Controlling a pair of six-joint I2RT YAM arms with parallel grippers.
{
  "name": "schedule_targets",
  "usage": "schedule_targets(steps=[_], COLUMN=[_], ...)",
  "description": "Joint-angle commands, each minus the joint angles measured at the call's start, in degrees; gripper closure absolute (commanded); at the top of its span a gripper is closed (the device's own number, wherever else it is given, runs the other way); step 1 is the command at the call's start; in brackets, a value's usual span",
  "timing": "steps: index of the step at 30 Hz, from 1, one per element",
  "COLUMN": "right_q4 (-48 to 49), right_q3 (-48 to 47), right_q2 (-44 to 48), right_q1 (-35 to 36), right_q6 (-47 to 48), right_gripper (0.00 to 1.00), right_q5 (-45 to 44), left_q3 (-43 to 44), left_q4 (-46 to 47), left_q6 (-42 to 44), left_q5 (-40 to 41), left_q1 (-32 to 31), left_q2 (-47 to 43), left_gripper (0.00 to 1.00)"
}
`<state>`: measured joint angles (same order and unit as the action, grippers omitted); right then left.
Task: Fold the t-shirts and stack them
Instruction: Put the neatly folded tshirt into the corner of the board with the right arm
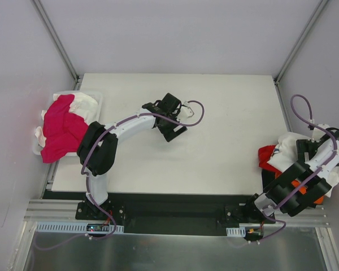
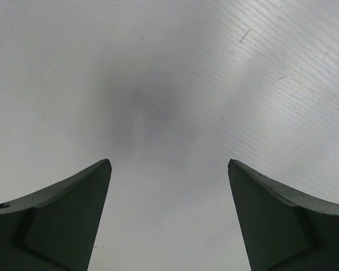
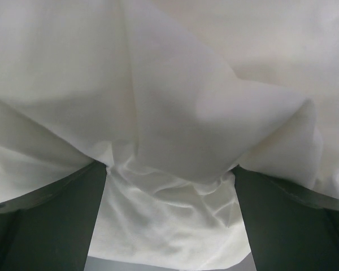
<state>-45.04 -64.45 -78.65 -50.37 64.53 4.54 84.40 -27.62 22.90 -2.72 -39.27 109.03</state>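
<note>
T-shirts: some folded, a stack begun, so the task looks partly done. One crumpled heap, one loosely folded stack.

- Heap: magenta over white, in a white bin, well left of the left end effector, which hangs wide and empty over the bare table.
- Stack: white tee, red tee, orange tee, directly under the right end effector. Jaws are wide with cloth between them, not gripped.

Exact shirt count unclear.

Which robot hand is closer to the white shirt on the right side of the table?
The right hand. It is open and right at the white shirt, with cloth showing between its fingers. The left hand hangs open over the middle of the table, far from that shirt.
</note>
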Motion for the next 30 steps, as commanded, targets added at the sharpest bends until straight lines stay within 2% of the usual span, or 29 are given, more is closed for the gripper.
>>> schedule_targets(steps=[1,10,16,23,27,28,30], right_q4=[1.2,-5.5,-8.8,-14.0,-12.7,-11.9,-8.9], right_q3=[1.3,-2.4,-5.3,-12.5,-9.6,-8.6,-5.4], right_q2=[-3.7,5.5,16.3,20.0,19.9,19.4,18.6], right_q1=[-1.5,-0.1,6.2,18.1,29.0,33.7,38.4], right_q6=[2.1,1.0,-2.4,-9.8,-15.6,-18.4,-21.0], right_gripper=[0.04,0.04,0.04,0.04,0.04,0.04,0.04], right_q5=[1.7,6.2,5.8,4.9,0.8,-0.7,-2.5], left_q3=[-0.1,0.1,0.8,1.6,3.0,3.4,3.8], left_q4=[0.4,0.7,1.9,4.5,6.0,5.9,5.8], left_q6=[-0.6,-0.5,-0.4,-2.4,-6.4,-7.8,-12.6], left_q5=[0.4,0.8,1.1,5.1,10.5,11.2,10.7], left_q1=[0.5,0.5,0.5,1.2,3.0,4.0,7.9], left_q2=[-3.6,-2.7,-2.4,-2.1,-1.7,-1.6,-2.2], left_gripper=[0.15,0.15,0.14,0.13,0.08,0.08,0.10])
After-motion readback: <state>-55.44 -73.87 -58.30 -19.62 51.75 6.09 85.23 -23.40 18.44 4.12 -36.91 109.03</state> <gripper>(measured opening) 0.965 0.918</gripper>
